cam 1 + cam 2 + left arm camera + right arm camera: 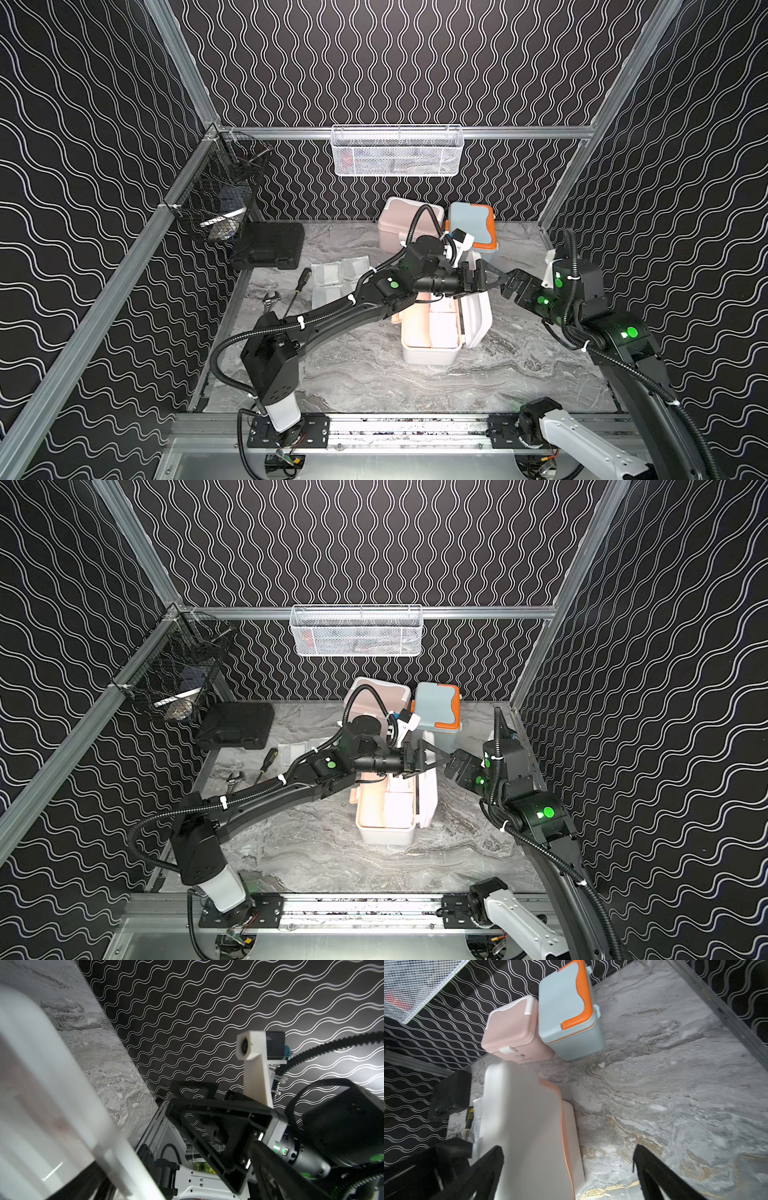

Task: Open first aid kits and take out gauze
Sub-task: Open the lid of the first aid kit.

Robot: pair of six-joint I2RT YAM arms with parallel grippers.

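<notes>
Both top views: white kit (430, 347) open, lid (478, 316) hanging right, gauze (328, 272) left of it. Left hand (494, 279), right hand (510, 286) — both wide, empty — meet by lid. Left wrist: lid (52, 1084) blurred. Right wrist: pink kit (512, 1032), blue kit (566, 1012) shut behind it.

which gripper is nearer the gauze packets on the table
Left. The left gripper is above the open white kit, on the gauze packets' side of its raised lid; the right gripper is beyond it.

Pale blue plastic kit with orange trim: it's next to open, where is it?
In both top views the pale blue kit stands closed at the marble table's back, on the pink plastic kit's right, behind the open white kit.
</notes>
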